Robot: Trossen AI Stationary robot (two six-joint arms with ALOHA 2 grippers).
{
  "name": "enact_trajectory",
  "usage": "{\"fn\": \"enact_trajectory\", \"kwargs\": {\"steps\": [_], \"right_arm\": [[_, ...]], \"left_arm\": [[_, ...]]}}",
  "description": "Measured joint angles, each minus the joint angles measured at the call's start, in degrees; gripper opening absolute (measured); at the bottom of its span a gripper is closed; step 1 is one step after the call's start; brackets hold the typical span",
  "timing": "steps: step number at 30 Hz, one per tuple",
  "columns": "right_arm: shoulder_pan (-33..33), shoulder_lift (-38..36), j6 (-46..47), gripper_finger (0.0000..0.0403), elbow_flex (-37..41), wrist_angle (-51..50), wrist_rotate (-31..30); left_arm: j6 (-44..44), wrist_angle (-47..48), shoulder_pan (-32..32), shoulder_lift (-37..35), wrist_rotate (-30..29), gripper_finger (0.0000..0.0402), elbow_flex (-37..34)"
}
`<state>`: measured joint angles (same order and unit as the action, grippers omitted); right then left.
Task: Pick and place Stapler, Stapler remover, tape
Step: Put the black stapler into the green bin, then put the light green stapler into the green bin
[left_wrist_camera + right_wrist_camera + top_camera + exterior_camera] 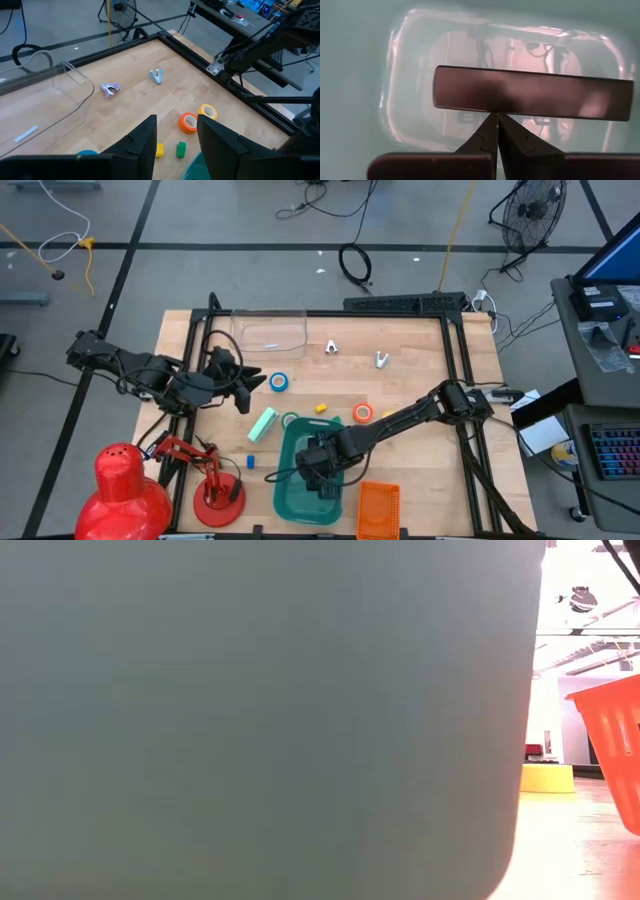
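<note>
Dipping the right gripper [322, 470] into the green bin [290, 498] at the table's near edge, pressing its two fingers [485, 137] together on a dark bar-shaped thing. Holding the dark bar-shaped thing [530, 92] at the fingertips, above the bin's pale floor. Hovering the left gripper [252, 393] over the table's left half, spreading its fingers [145, 137] apart and clasping nothing. Looking past those fingers toward the orange tape [188, 123] and the yellow tape [207, 111], lying side by side and nearly touching, just right of the bin's far corner. Placing the blue tape [279, 382] just beside the left gripper's tips, and the green tape [289, 420] against the bin's far rim. Leaving two pale staple removers [331, 347] [381, 360] apart from each other on the far part of the table, near a clear container [270, 330]. Lying between the left gripper and the bin: a mint-green oblong block [263, 425]. Sitting nearby: a small yellow block [321, 408] and a small blue block [250, 462]. Standing right of the bin: an orange basket [378, 510]. Standing at the near left corner: a red lamp [125, 495]. Filling nearly the whole low view with the bin's wall.
</note>
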<state>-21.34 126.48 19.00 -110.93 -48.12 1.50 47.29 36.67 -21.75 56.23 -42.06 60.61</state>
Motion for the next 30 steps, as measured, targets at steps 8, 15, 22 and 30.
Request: {"fn": "enact_trajectory", "kwargs": {"steps": [8, 15, 22, 30], "right_arm": [[0.87, 0.0, 0.65, 0.0, 0.02, 1.0, -1.43], [2.26, 0.0, 1.3, 0.0, 0.02, 1.84, -1.53], [3.13, -0.23, 1.74, 0.0, 0.06, 1.22, -2.34], [3.24, -9.45, 8.95, 0.0, 0.0, 0.3, -10.41]], "left_arm": [[0.42, 0.0, -1.36, 0.0, -1.49, 0.0145, 0.01], [0.46, 0.0, -2.42, 0.0, -2.04, 0.0145, 0.01], [0.92, 0.02, -3.18, 0.0, -2.58, 0.0145, 0.01], [4.47, 7.58, -0.87, 0.0, 2.4, 0.0145, -0.01]]}}
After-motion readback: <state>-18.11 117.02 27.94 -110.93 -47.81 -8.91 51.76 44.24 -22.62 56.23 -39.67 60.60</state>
